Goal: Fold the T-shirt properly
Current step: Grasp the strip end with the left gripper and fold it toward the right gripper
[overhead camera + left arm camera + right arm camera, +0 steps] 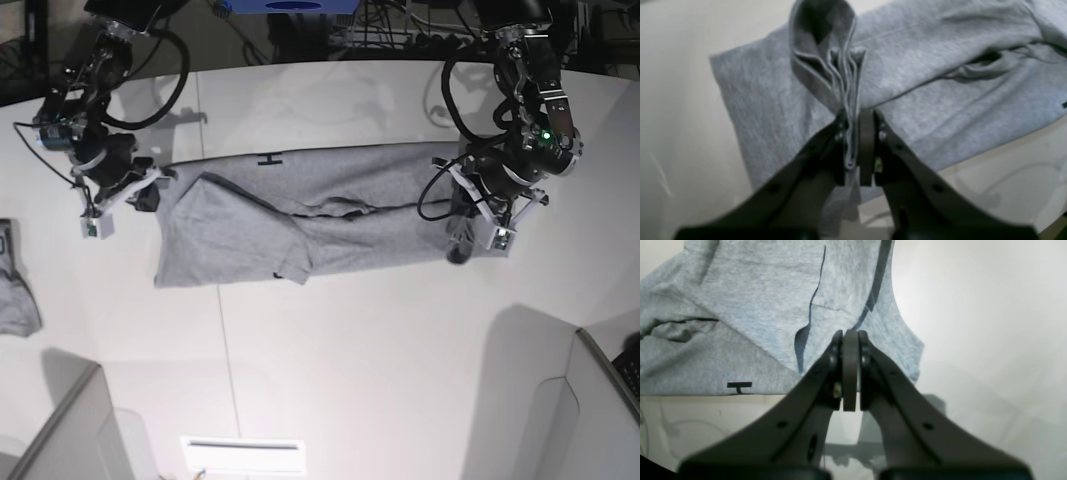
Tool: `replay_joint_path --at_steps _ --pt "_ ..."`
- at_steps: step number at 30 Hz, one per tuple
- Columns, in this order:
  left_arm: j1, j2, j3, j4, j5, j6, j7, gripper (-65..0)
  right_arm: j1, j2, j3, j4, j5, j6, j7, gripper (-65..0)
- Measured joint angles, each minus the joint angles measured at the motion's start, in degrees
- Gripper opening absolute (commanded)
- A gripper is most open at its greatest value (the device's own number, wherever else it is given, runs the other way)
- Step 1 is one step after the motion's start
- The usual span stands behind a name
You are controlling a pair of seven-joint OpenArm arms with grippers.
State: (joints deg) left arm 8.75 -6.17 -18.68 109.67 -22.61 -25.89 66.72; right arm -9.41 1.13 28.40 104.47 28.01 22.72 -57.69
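The grey T-shirt [330, 225] lies stretched left to right across the white table, folded lengthwise, with one sleeve flap turned over near its left end. My left gripper [855, 116] is shut on a bunch of several folded layers at the shirt's [940, 110] right end; in the base view this gripper [462, 238] hangs at that end. My right gripper [850, 337] is shut at the shirt's [756, 290] left end, and dark creases in the cloth run up to its tips. The base view puts that gripper [152, 192] at the shirt's upper left corner.
A smaller grey cloth bundle [15, 290] lies at the table's far left edge. Grey partition panels [60, 430] rise at the lower left and lower right corners. Cables and equipment crowd the table's back edge. A small black tag [739, 385] shows on the shirt's hem.
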Motion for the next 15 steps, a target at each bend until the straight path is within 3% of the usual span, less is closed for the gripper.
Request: replay_joint_path --at_steps 15 --pt "-0.4 6.3 4.6 0.3 0.1 0.0 0.0 -65.0 0.0 0.1 0.0 -2.4 -0.3 0.0 0.0 -65.0"
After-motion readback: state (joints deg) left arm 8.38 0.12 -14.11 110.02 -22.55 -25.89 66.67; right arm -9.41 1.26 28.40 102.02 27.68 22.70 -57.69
